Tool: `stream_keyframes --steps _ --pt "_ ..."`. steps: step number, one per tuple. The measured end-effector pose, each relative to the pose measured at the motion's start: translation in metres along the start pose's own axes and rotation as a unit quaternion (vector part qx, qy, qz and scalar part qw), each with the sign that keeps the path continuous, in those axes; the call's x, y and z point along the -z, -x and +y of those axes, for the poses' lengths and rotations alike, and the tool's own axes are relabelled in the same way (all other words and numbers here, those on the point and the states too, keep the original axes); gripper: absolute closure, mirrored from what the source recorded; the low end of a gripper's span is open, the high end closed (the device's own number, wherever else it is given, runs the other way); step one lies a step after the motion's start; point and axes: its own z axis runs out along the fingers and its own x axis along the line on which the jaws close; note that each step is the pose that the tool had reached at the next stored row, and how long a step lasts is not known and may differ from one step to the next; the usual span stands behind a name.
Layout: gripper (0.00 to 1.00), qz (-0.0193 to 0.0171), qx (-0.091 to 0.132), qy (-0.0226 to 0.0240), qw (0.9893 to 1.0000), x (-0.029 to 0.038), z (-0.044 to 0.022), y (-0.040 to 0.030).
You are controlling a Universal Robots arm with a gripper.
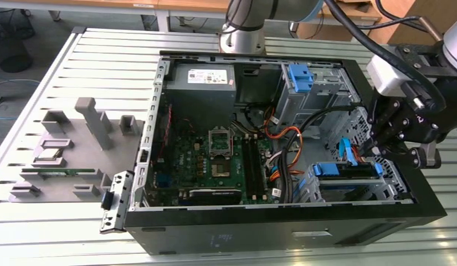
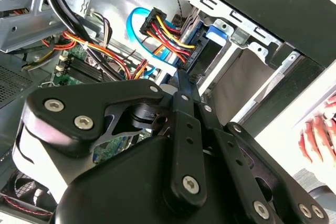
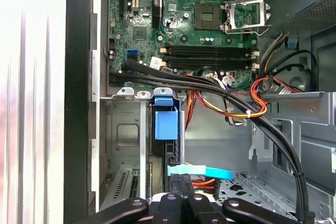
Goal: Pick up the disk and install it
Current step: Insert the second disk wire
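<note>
Slatted grey bench [image 1: 88, 61] carries an opened computer case [image 1: 287, 233] lying on its side so that its insides face up, within reach of the arm. In the exterior view the gripper [image 1: 376, 148] hangs over the drive cage at the case corner on that view's right, where the disk [image 1: 349, 170] sits on edge in its blue carrier, low in the bay; a grey parts holder [image 1: 73, 149] lies on the bench at that view's left.

In the second wrist view the gripper [image 2: 181, 77] has its jaws drawn together to a narrow tip, pointing at the disk's [image 2: 207, 51] cabled end; whether they pinch anything I cannot tell.

In the first wrist view the disk [image 3: 167, 124] stands slotted in the cage beside the motherboard [image 3: 210, 24], its blue tab uppermost.
</note>
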Motion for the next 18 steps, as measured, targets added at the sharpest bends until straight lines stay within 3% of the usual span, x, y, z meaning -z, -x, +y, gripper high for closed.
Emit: stream_keyframes --steps 4,18 --pt "0.9 0.0 0.0 -0.0003 1.0 -0.0004 0.0039 -0.0001" --pt "0.9 0.0001 0.0 0.0015 1.0 -0.0004 0.0042 -0.0001"
